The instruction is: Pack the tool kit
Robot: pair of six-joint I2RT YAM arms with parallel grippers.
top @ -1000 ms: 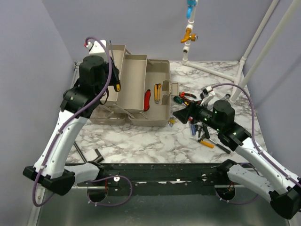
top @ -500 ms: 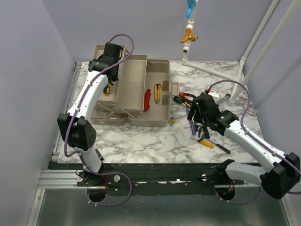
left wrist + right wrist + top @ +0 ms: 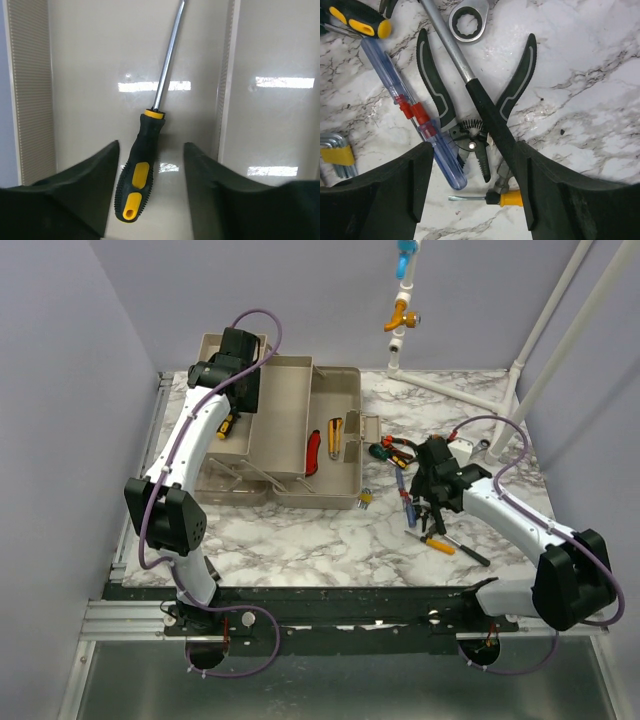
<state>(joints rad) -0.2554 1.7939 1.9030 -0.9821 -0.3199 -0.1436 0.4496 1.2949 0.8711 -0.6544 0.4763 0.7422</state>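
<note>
The toolbox [image 3: 288, 390] stands open at the back left, its beige trays fanned out. A black-and-yellow screwdriver [image 3: 137, 175] lies flat in the far left tray [image 3: 100, 60]; it also shows in the top view [image 3: 228, 426]. My left gripper [image 3: 150, 165] is open just above its handle, a finger on each side, not touching. My right gripper [image 3: 472, 170] is open over loose tools on the table: black-handled pliers [image 3: 470, 135], a black-handled steel-shaft tool [image 3: 485, 110], a blue screwdriver [image 3: 420, 125] and a small yellow screwdriver [image 3: 507, 198]. In the top view it hangs over the tool pile [image 3: 425, 508].
A red-handled tool [image 3: 313, 452] and a yellow-handled one [image 3: 335, 435] lie in the box's main compartment. A ring wrench [image 3: 467, 22] and hex keys [image 3: 335, 155] lie by the pile. White pipe legs [image 3: 520, 370] stand at the back right. Purple walls close in both sides.
My left arm dropped from high over the box down into the far left tray, where the yellow screwdriver now lies free. My right gripper swung right and down over the tool pile.
</note>
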